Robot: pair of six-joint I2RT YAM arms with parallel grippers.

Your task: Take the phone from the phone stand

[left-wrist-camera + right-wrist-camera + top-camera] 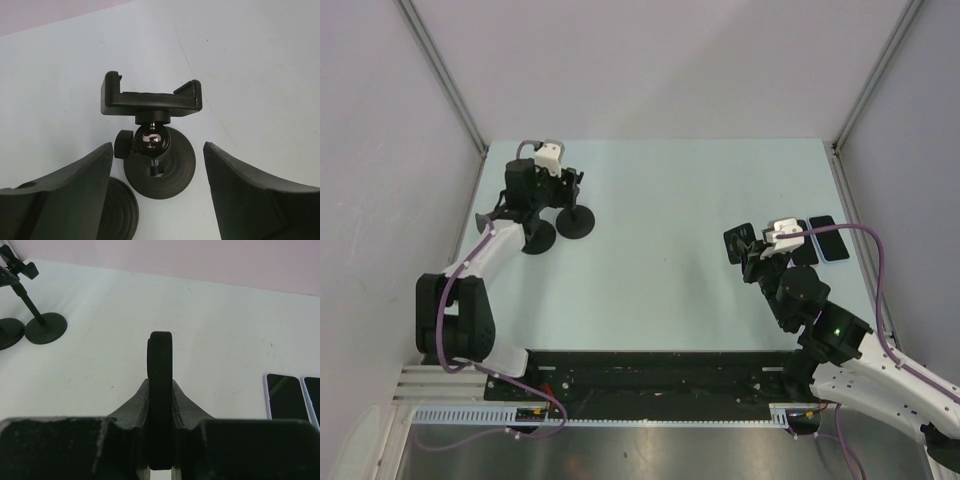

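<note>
Phone stand: the phone stand (152,150) is black, with a round base, a ball joint and a clamp cradle (150,97) on top. Nothing sits between the cradle's two lips.
Left jaws: released and spread wide, one on either side of the phone stand's base, touching neither it nor anything else.
Why they sit there: probably from having held the phone stand steady, since a light base under a tall stem would tip easily.
Right jaws: clenched on a thin black slab seen edge-on, rounded at its top, which reads as the phone (160,360).
Phone: well apart from the phone stand, off to its right. It is upright on its edge between the right jaws, with its upper part poking out past them.
Why that grip: pinching across the two flat faces gives broad contact, so the slab is unlikely to twist or slide.
Second stand: the second stand (117,215) is just beside the phone stand. Only its ribbed base shows in the left wrist view.
Spare phones: two phones (285,395) (312,395) lie flat and side by side on the counter (150,300), farther from the phone stand than the held phone.
Task state: the removal looks done, going by the bare cradle. What remains is setting the phone down.
Risk: lowered edge-first, the phone could topple, so it should be laid flat.
</note>
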